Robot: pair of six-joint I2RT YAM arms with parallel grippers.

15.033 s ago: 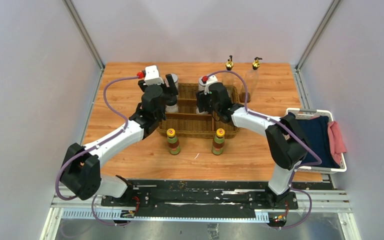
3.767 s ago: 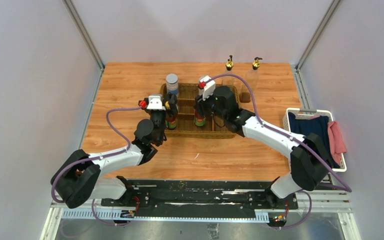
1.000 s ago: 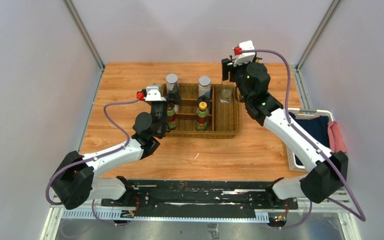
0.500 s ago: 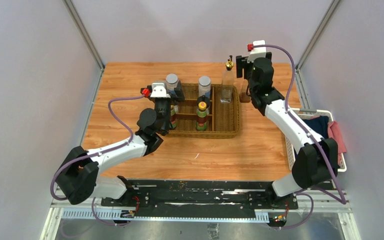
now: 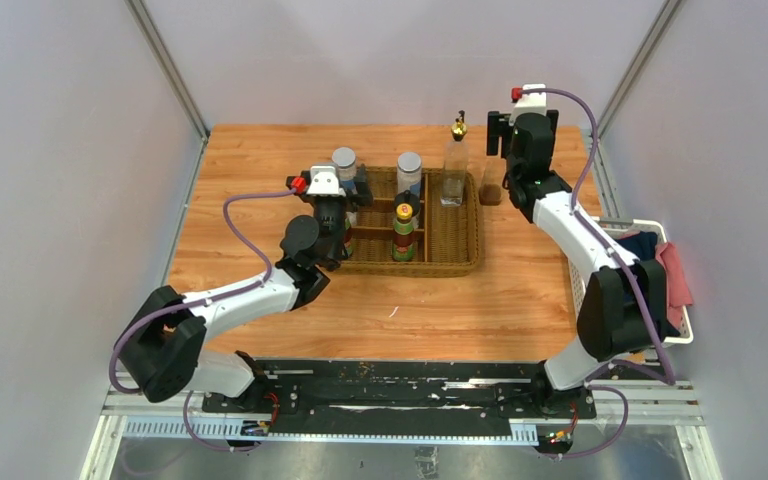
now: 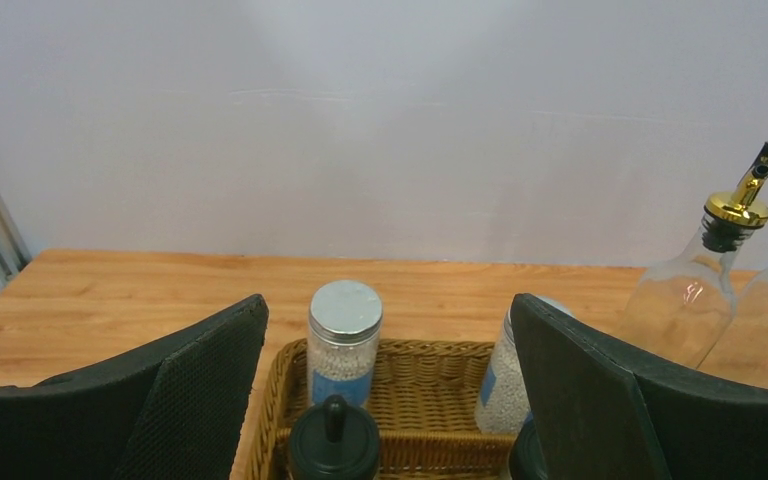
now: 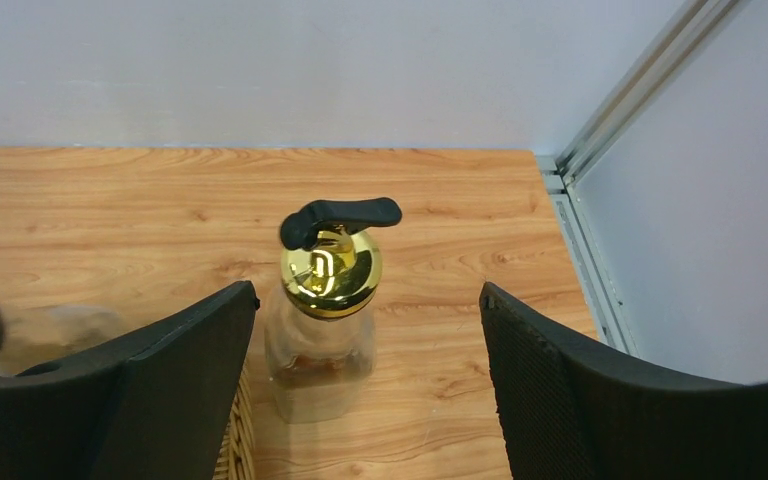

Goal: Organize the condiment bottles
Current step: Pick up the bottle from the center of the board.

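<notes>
Hovering by arm-hidden gold-topped btl (image 5: 491,191): rt claw (image 7: 366,292)

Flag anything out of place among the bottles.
One gold-topped bottle stands on the table outside the basket, just beyond its right rim, below the open right end effector. Its twin stands inside.

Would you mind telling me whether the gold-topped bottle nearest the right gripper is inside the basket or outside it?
Outside: the bottle stands upright on the bare table, just beside the basket rim.
</notes>
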